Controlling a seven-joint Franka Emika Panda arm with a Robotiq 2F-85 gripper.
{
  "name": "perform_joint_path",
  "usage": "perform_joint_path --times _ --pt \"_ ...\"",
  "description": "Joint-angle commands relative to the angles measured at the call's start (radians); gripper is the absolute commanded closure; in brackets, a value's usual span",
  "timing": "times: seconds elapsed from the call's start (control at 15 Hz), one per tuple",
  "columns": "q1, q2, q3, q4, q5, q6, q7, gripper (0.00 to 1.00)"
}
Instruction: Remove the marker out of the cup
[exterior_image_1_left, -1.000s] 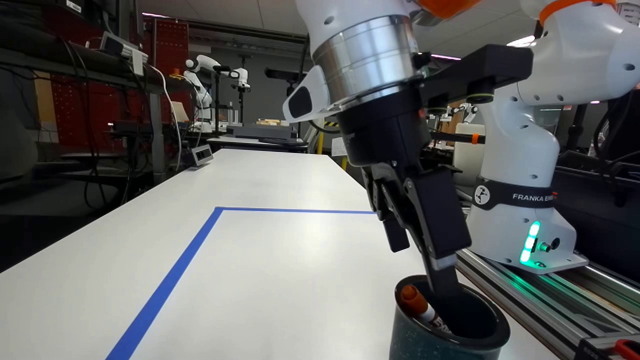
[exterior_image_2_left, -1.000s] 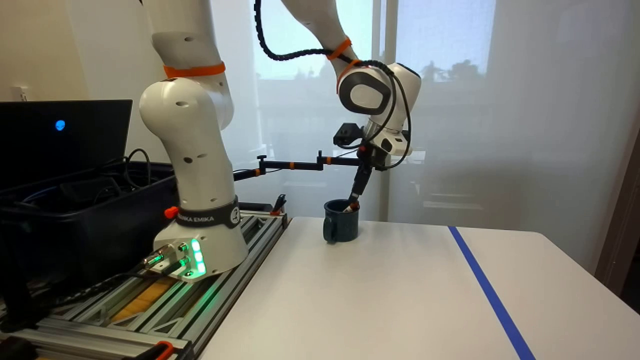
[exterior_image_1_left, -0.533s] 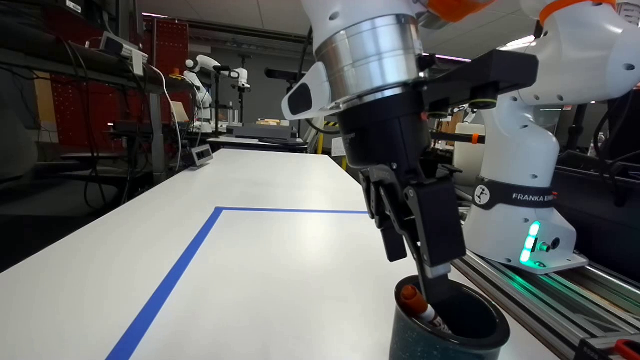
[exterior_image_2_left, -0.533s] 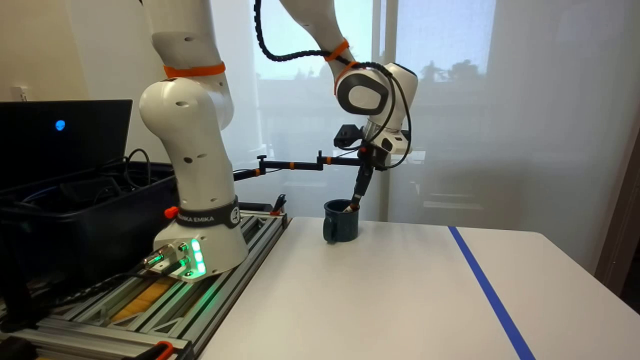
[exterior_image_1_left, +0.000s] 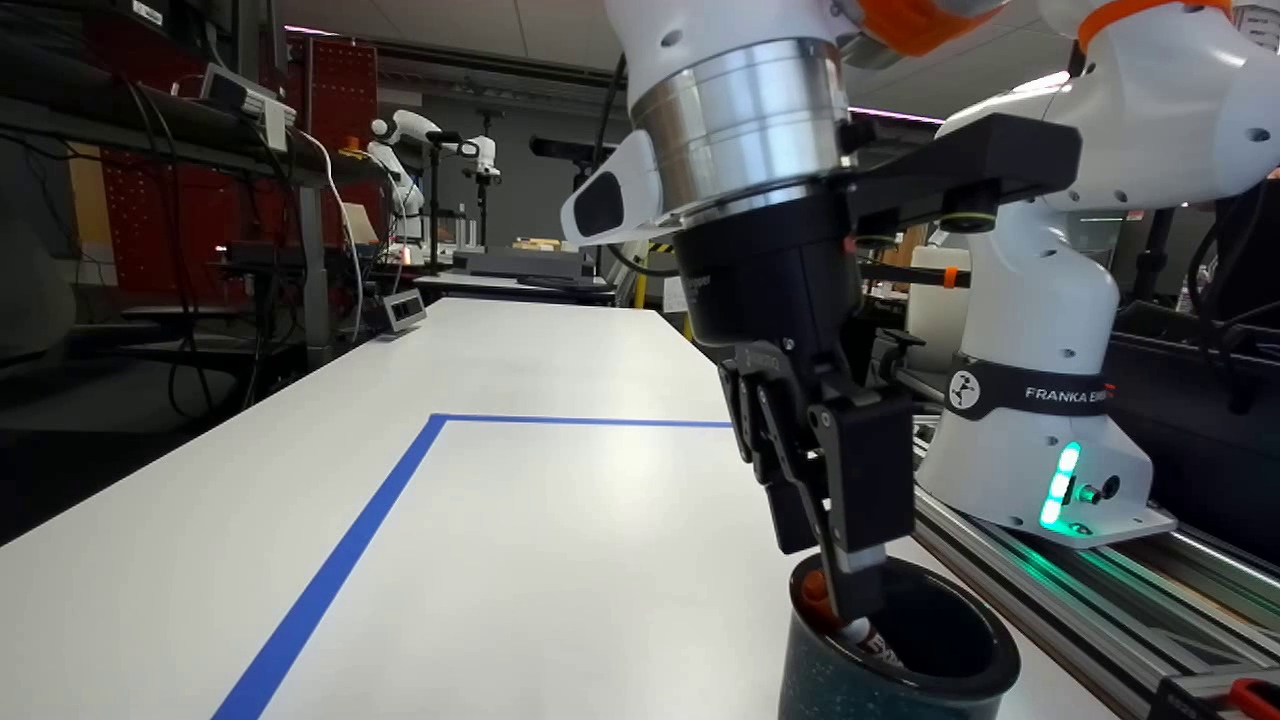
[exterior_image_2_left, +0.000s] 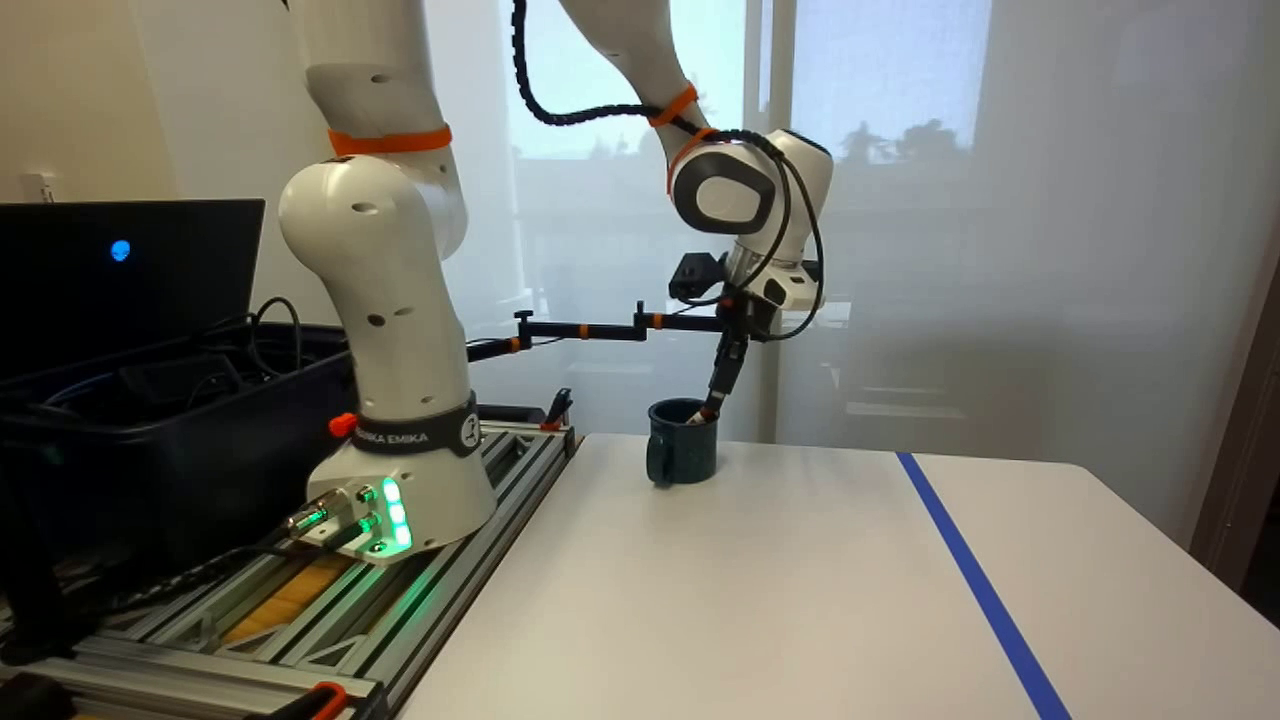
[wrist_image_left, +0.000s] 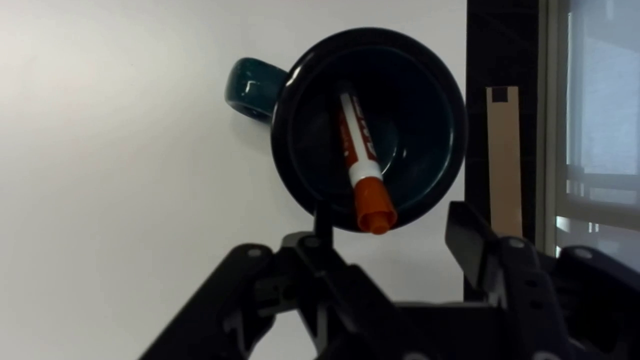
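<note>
"Inside the cup, how is the marker positioned?"

"Tilted. The lower end runs down into the cup's dark interior; the orange-red cap leans at the cup's rim, on the side nearest the fingers. The cup itself stands upright on the worktop."

"State of the fingers?"

"Parted, gripping nothing. Seen from the wrist, the cap shows in the gap between them. In an exterior view, one fingertip overlaps the cup's mouth and partly covers the marker; contact cannot be confirmed."

"How should the marker handle?"

"Treat it as light, rigid and not easily damaged. The smooth, rounded barrel will probably roll or slip if loaded from one side only."

"Recommended grip point?"

"Cap end, at the cup's rim: the most accessible portion. Include the white collar where possible, since a hold on the cap alone could pull it off. Apply moderate pressure squarely across the marker's axis. Withdraw along the tilt, clear of the cup's rim; a sideways pull could drag the cup."
</note>
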Motion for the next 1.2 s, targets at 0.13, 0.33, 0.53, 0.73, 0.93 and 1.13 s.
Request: perform_joint_path --times 0.13,0.33,0.53,0.73,0.93,1.13 --pt "-0.004 -0.002 -0.004 -0.017 0.009 0.036 -0.018 0.48" --pt "-0.005 0.003 -0.007 -0.018 0.016 0.04 -0.026 0.48" --pt "-0.007 0.01 -0.008 -0.018 0.023 0.041 -0.034 0.47" --pt "-0.007 0.021 -0.008 -0.019 0.031 0.042 -0.039 0.47" --pt "-0.008 0.031 -0.007 -0.019 0.035 0.043 -0.042 0.5" --pt "-0.009 0.036 -0.007 -0.017 0.033 0.043 -0.042 0.58"
